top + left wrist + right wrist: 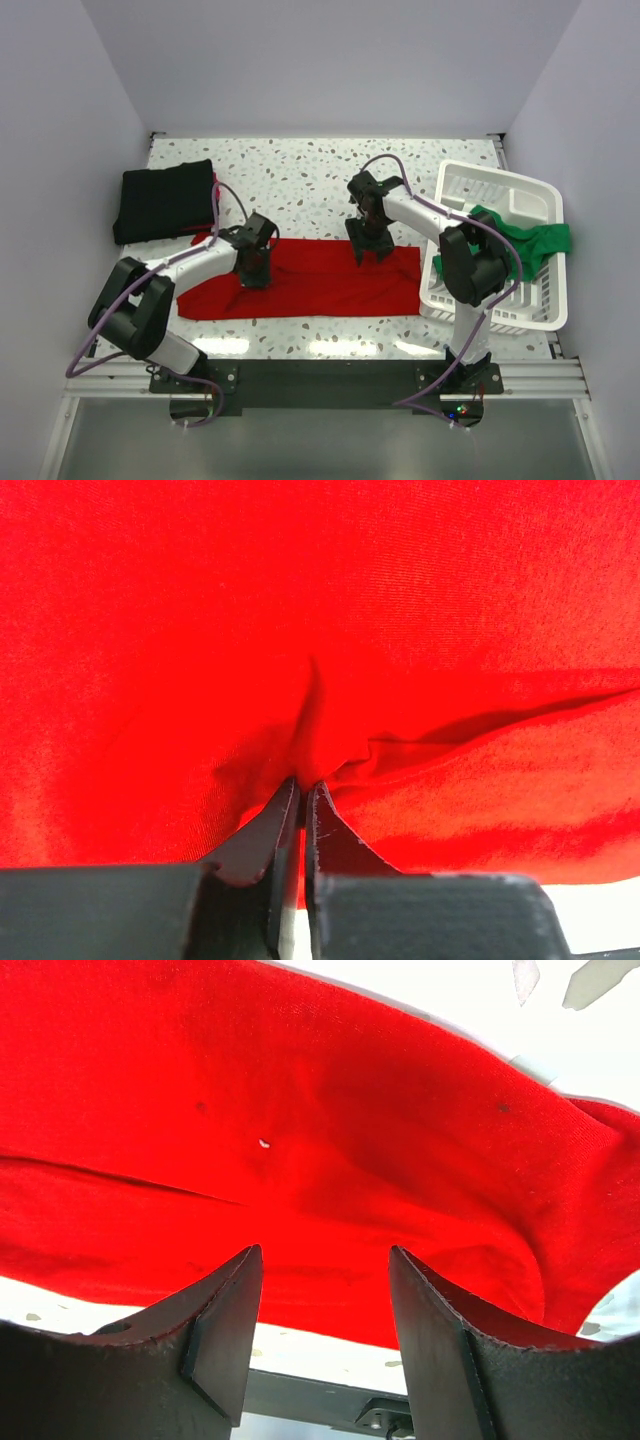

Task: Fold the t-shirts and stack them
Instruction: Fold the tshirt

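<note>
The black t-shirt (165, 200) sits folded in a dark block up and to the left of the red t-shirt (320, 285), its near edge just beside the red cloth's left end. The red t-shirt lies as a long flat band across the speckled table (300, 170), and you can place everything else from it.

Your left gripper (255, 275) is down on the band's left part, about midway between its far and near edges. In the left wrist view its fingers (265, 830) are pressed almost together, with a small pucker of red cloth caught between the tips and creases running away from the pinch.

Your right gripper (365, 250) stands at the band's far edge, right of its middle. Its fingers (225, 1330) are spread wide with nothing between them and red cloth beyond. You cannot tell from these views whether the tips touch the cloth.

Just off the band's right end stands the white slatted basket (495, 180). The green t-shirt (530, 240) hangs bunched over its rim, well to the right of the red t-shirt.
</note>
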`<state>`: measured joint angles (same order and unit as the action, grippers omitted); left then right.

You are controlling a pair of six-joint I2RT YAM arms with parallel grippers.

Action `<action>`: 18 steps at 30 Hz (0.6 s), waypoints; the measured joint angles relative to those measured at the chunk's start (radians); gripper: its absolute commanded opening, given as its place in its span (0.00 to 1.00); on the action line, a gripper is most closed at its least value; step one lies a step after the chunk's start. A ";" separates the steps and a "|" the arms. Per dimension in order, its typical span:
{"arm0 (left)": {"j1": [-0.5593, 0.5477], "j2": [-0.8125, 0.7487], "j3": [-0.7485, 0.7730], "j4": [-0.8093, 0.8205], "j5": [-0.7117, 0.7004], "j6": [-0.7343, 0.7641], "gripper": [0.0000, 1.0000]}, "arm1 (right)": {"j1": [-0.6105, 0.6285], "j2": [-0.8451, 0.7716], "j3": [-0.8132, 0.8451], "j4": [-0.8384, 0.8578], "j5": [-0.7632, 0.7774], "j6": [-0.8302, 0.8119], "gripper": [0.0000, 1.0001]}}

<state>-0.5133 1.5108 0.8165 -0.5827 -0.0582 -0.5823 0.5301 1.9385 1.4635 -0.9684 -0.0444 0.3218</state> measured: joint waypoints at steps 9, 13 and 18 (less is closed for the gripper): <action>-0.006 0.003 0.092 -0.052 0.027 -0.001 0.00 | 0.000 0.000 0.000 0.000 0.000 0.000 0.57; -0.006 0.003 0.102 -0.053 0.084 -0.005 0.00 | 0.000 0.000 0.000 0.000 0.000 0.000 0.57; -0.006 0.005 0.101 -0.052 0.146 -0.009 0.00 | 0.000 0.000 0.000 -0.001 0.000 0.000 0.57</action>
<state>-0.5194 1.5158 0.9180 -0.6350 0.0879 -0.5915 0.5301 1.9385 1.4635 -0.9691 -0.0441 0.3218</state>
